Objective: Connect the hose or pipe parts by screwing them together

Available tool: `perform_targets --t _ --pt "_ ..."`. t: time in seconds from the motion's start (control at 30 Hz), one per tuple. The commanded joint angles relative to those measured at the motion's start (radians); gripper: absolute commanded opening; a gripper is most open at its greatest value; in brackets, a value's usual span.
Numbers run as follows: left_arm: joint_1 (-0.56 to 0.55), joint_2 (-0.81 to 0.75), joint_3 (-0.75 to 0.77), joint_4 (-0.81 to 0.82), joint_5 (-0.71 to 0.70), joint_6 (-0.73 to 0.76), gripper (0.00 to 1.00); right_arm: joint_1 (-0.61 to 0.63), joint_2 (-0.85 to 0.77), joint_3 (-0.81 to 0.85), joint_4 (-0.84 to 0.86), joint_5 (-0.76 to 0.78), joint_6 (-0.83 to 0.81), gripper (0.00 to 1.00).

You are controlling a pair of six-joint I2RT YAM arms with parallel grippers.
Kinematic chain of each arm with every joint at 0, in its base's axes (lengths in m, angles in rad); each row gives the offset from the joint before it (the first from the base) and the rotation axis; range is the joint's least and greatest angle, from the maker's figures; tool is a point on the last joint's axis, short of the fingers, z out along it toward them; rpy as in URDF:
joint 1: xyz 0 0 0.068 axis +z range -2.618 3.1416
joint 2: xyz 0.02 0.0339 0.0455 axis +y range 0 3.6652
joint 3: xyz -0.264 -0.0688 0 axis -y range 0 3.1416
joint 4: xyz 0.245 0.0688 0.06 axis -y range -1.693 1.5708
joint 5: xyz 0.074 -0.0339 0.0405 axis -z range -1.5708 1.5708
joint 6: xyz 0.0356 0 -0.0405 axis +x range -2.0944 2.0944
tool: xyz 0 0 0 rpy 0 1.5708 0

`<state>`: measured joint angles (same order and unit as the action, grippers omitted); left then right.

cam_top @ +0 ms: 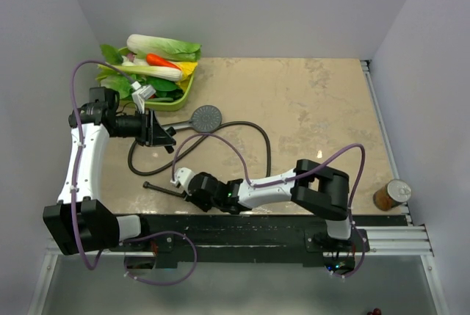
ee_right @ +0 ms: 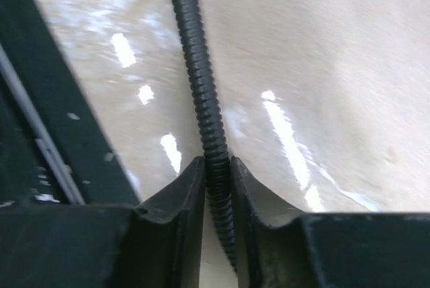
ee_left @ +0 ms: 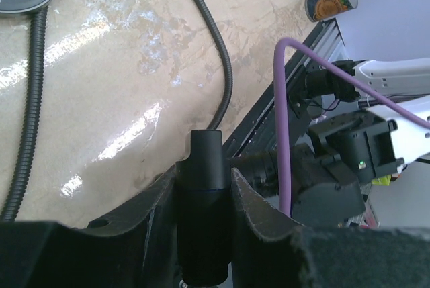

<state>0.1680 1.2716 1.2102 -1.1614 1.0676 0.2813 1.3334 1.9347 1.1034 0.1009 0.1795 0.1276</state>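
A beige marbled counter (cam_top: 316,109) is closed in by plain white walls. A green tray (cam_top: 185,96) with toy vegetables is placed at its far left corner, and a can (cam_top: 391,194) stands near the right edge. The shower head (cam_top: 208,117) is laid face up, left of the middle, and its handle seems directed toward the left arm. Just beside it, the left fingers (cam_top: 169,133) are pressed on a smooth dark end fitting (ee_left: 203,167). Its long axis lies across the fingers, and its ends stick out above and below them. A strand of the hose (ee_right: 201,80) seems to meet its far end, but this cannot be told for sure. The right fingers (cam_top: 188,192) are pinched on the ribbed hose near the front edge. There the long axis of the hose runs almost along this edge, and the free end (cam_top: 147,184) is pointed to the left, out of the fingers.

The two ends are judged to be well apart and not on one line. If they are brought together at a tilt, the thread may be crossed. The hose is flexible and is gripped behind its end, so the end may sag, or the hose may be twisted instead of the nut being turned. The purple cable (cam_top: 213,142) hanging over the hose may also be caught.
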Motion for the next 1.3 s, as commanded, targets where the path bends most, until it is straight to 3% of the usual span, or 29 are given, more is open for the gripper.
perform_targets --t 0.0,0.1,0.27,0.47,0.5,0.53,0.57,0.67,0.83,0.93,1.07,1.27 --pt "0.007 -0.012 0.045 -0.001 0.052 0.022 0.0 -0.08 -0.075 -0.04 -0.01 -0.014 0.017 0.11" --pt "0.008 -0.003 0.069 -0.014 0.06 0.032 0.0 -0.111 -0.079 -0.028 -0.108 0.038 0.026 0.0" --pt "0.008 -0.006 0.088 -0.006 0.057 0.033 0.0 -0.126 -0.152 -0.097 -0.329 0.179 0.099 0.0" --pt "0.007 -0.008 0.077 0.006 0.061 0.035 0.0 -0.138 -0.291 -0.155 -0.506 0.206 0.237 0.0" --pt "0.007 -0.006 0.077 0.006 0.063 0.038 0.0 -0.14 -0.302 -0.149 -0.517 0.201 0.237 0.04" --pt "0.008 -0.006 0.077 0.005 0.071 0.041 0.0 -0.14 -0.312 -0.143 -0.524 0.199 0.23 0.19" --pt "0.008 -0.005 0.074 0.003 0.072 0.044 0.0 -0.138 -0.33 -0.131 -0.514 0.196 0.216 0.54" --pt "0.007 -0.006 0.062 0.008 0.075 0.047 0.0 -0.138 -0.361 -0.108 -0.405 0.157 0.132 0.98" --pt "0.008 -0.005 0.052 0.009 0.083 0.053 0.0 -0.187 -0.225 0.025 -0.267 0.097 -0.031 0.98" --pt "0.008 -0.006 0.054 0.006 0.084 0.056 0.0 -0.218 -0.132 0.101 -0.181 0.039 -0.08 0.93" --pt "0.008 -0.008 0.054 0.006 0.081 0.058 0.0 -0.235 -0.08 0.098 -0.018 -0.026 -0.097 0.81" --pt "0.008 -0.005 0.064 0.006 0.083 0.055 0.0 -0.238 -0.056 0.061 0.121 -0.057 -0.085 0.77"
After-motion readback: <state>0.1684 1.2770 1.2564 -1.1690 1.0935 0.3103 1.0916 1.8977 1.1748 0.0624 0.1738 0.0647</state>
